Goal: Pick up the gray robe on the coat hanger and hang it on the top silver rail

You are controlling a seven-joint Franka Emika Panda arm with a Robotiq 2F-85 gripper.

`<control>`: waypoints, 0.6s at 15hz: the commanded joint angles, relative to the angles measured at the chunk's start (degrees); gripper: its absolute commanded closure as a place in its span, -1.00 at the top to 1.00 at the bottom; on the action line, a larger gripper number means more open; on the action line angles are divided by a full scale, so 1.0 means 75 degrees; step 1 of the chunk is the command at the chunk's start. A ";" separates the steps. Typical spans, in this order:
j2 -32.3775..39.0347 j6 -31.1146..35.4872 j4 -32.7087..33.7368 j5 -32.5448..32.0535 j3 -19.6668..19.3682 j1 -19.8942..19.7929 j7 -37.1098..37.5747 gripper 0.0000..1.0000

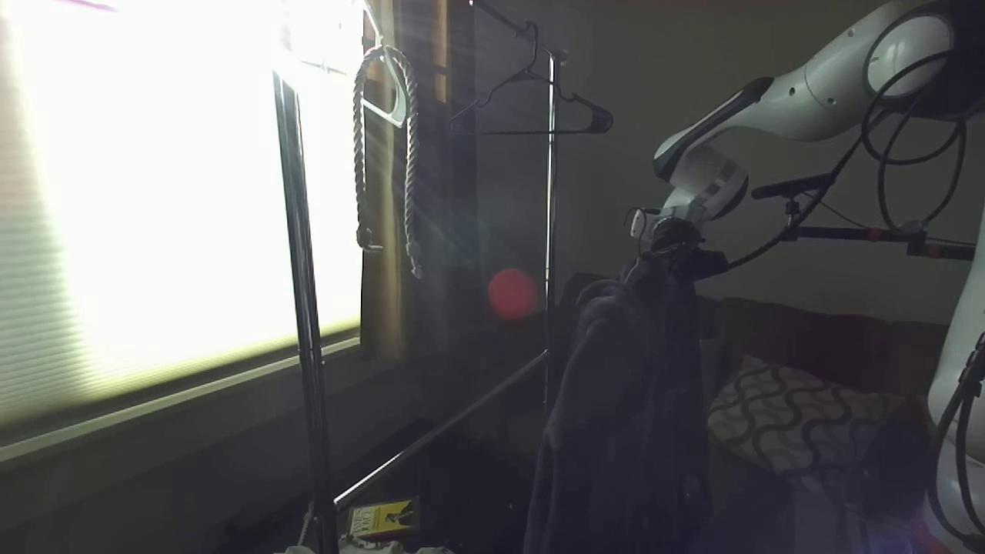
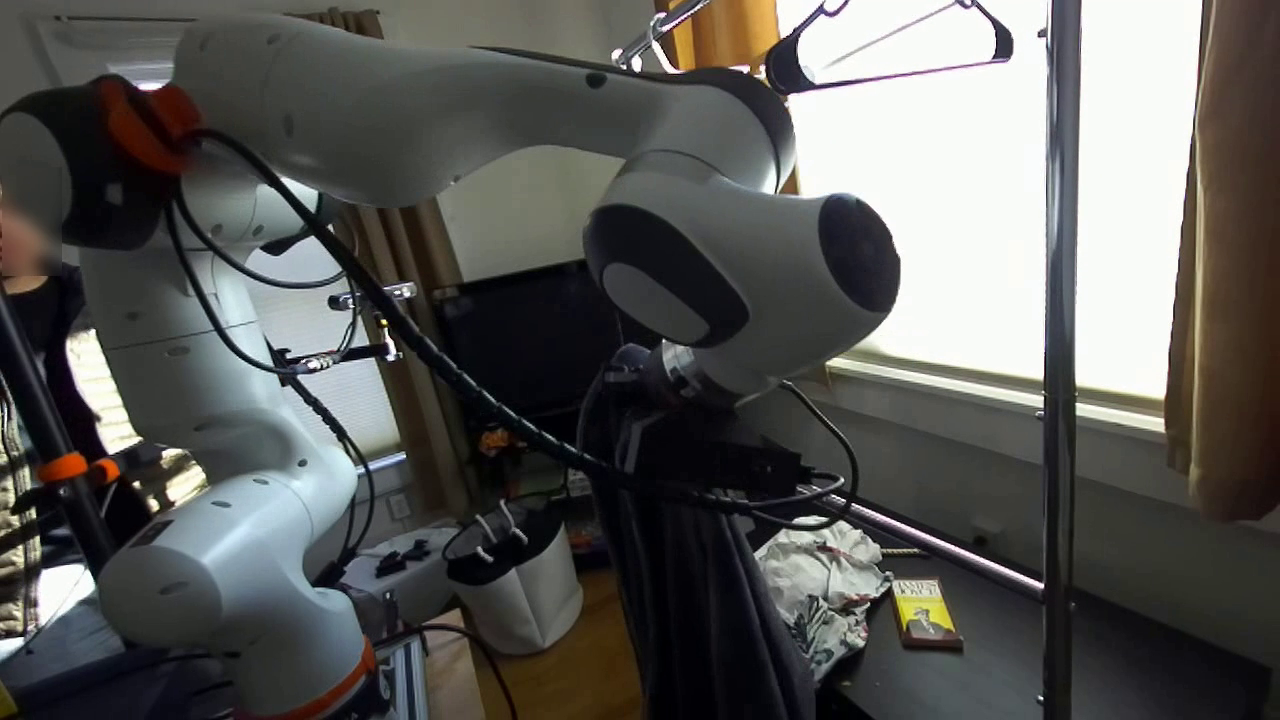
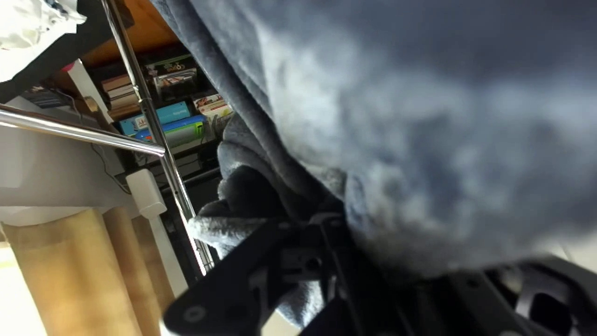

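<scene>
Grasping gray robe near top, pincer sits above it (long folds draping down).

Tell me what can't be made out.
Hem of the gray robe: cut off by the bottom edge in both exterior views.
Tips of the fingers: buried in robe folds in the wrist view.
Top silver rail: cut off by the top edge in both exterior views.
Upper end of the near post: lost in window glare in an exterior view.
Any lettering on the light-blue item: too small, wrist view.
</scene>
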 commanded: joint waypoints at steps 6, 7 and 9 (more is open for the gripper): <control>-0.0598 0.0254 -0.0373 0.1629 -0.0220 0.0143 0.1724 -0.95; -0.0657 0.0341 -0.0351 0.1911 -0.0238 0.0123 0.1976 -0.95; -0.0927 0.0466 -0.0371 0.2476 -0.0296 0.0093 0.2490 -0.95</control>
